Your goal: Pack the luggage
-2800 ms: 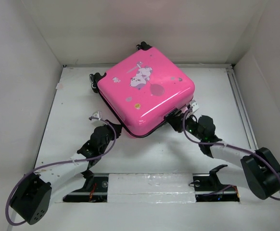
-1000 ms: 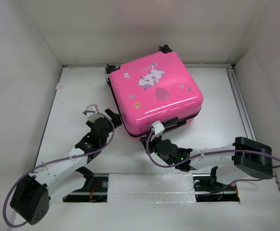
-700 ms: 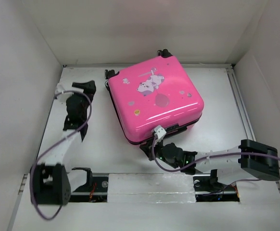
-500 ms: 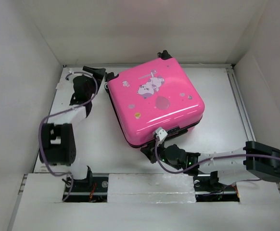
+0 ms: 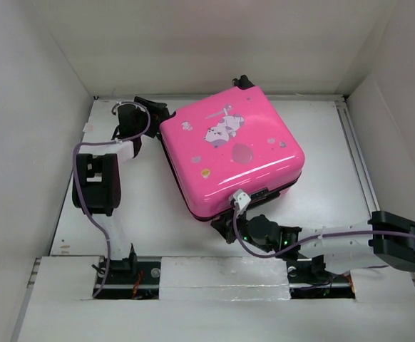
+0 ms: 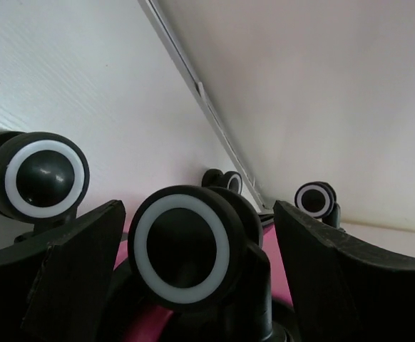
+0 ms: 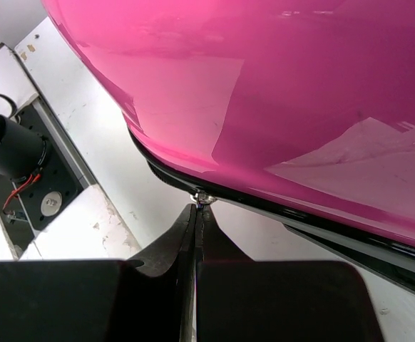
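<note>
The luggage (image 5: 229, 153), a glossy hot-pink suitcase with a cartoon print, lies closed and flat mid-table. My left gripper (image 5: 152, 112) is at its far-left corner. In the left wrist view that gripper (image 6: 193, 239) is open, its fingers (image 6: 72, 267) standing either side of a black wheel (image 6: 182, 246) without clamping it. At the near corner, my right gripper (image 5: 225, 222) is shut. Its tips (image 7: 199, 208) pinch the small metal zipper pull (image 7: 205, 197) under the black zipper trim (image 7: 264, 210).
White walls close in the table on the left, back and right. A metal rail (image 5: 357, 164) runs along the right side. The arm mounting rail (image 5: 222, 274) lies at the near edge. Other suitcase wheels (image 6: 40, 177) (image 6: 314, 199) show near the back wall.
My left arm swung from the suitcase's near-left side up to its far-left wheel corner. The suitcase turned and shifted right. My right gripper closed at the near zipper edge.
</note>
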Robot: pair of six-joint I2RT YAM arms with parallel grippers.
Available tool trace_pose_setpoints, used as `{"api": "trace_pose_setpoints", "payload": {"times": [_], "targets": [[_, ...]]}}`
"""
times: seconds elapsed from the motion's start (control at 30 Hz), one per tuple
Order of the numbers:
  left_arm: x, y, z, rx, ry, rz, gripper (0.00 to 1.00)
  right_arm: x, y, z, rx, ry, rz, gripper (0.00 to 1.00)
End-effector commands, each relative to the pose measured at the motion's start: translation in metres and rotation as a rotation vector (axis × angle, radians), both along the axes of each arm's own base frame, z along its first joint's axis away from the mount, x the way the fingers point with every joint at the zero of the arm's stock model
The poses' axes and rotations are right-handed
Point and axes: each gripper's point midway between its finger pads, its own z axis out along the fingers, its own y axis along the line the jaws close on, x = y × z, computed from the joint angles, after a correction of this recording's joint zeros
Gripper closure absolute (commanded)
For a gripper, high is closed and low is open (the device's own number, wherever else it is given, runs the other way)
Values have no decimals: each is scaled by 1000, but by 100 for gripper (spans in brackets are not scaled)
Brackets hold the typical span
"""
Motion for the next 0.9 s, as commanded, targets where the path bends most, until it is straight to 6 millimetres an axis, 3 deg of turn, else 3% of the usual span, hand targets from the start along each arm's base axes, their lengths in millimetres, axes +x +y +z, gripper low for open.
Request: {"api": "trace_pose_setpoints", "payload": {"times": [0.0,0.03,0.1,0.17,0.2,0.27,0.3,0.43,0.5,0.53,0.57,0.73,0.77,0.8,0.87], "targets": [[1,-4,18,-88,-80,-6,20,-33,11,4,24,39,138,100],[3,-4,32,-130,-138,2,26,-33,11,4,24,39,138,100],[5,-4,34,-144,-158,4,33,-31,13,6,25,36,129,100],[6,-10,39,-169,-181,-2,52,-29,11,7,25,33,119,100],[6,-10,41,-179,-190,-1,76,-29,11,11,37,30,119,100],[4,-10,50,-205,-242,-1,96,-23,9,20,63,29,114,100],[2,-10,50,-224,-246,2,100,-19,9,26,84,27,115,100],[-25,15,67,-169,-319,92,100,7,-6,39,131,17,100,100],[-40,25,76,-135,-350,122,100,31,-18,47,147,-2,69,100],[-54,28,97,-124,-401,133,100,40,-26,50,144,-20,57,100],[-68,34,81,-106,-375,170,100,61,-36,53,142,-29,24,100],[-127,45,78,-40,-410,205,100,117,-79,82,163,-90,-56,100],[-144,39,93,-39,-459,188,100,125,-85,87,158,-103,-64,100],[-160,37,69,-35,-416,198,100,135,-94,84,138,-96,-75,100],[-177,38,59,-10,-399,207,100,138,-94,80,115,-67,-59,100]]}}
